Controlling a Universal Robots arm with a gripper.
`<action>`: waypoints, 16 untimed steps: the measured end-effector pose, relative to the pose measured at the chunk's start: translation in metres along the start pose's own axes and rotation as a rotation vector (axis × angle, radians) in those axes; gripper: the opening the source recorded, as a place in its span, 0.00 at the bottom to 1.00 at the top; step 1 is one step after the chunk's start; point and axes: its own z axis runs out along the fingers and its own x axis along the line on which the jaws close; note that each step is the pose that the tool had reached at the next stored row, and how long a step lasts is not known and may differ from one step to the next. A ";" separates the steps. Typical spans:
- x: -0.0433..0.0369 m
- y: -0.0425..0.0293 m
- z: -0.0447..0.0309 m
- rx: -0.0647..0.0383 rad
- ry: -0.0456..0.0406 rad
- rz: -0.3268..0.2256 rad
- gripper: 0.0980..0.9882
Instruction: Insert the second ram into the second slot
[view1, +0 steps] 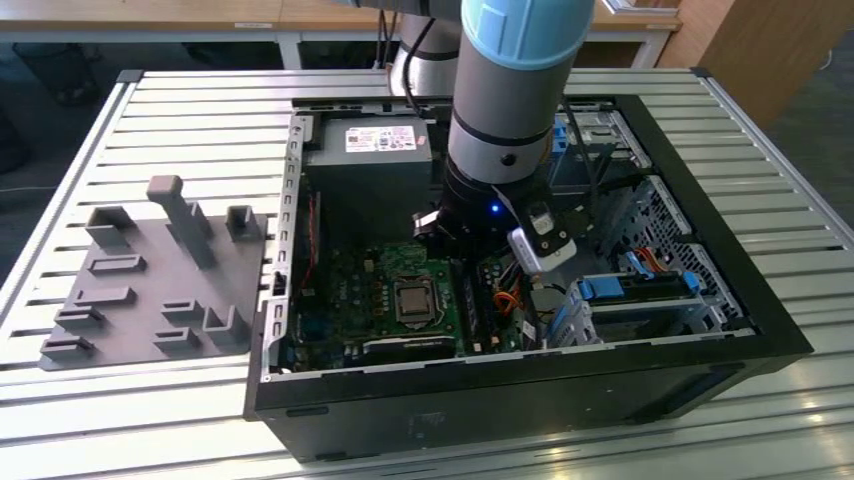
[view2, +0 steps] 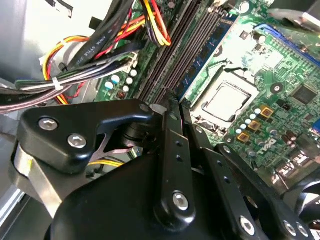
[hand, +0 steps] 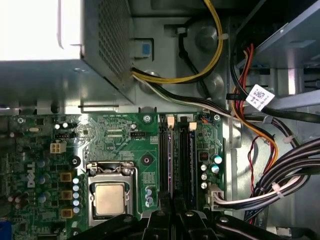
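Observation:
The second ram is a thin blue stick standing on edge in one of the dark memory slots beside the CPU socket. From above, in the first wrist view, the second ram reads as a narrow purplish line. Its middle runs in between my black fingertips. My gripper is shut on that part, low over the motherboard. It sits about midway along the slots and reaches down into the open case below the arm's wrist.
Bundled black, yellow and red cables run close beside the slots. The grey power supply fills the case's back corner, and blue drive clips sit toward the exterior view's right. A grey parts fixture lies on the slatted table outside the case.

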 end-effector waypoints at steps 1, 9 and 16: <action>0.0000 -0.0001 0.0001 0.000 0.0000 0.000 0.04; -0.0018 -0.0003 0.0024 0.000 0.0006 0.000 0.04; -0.0024 -0.0006 0.0116 0.000 0.0006 0.000 0.04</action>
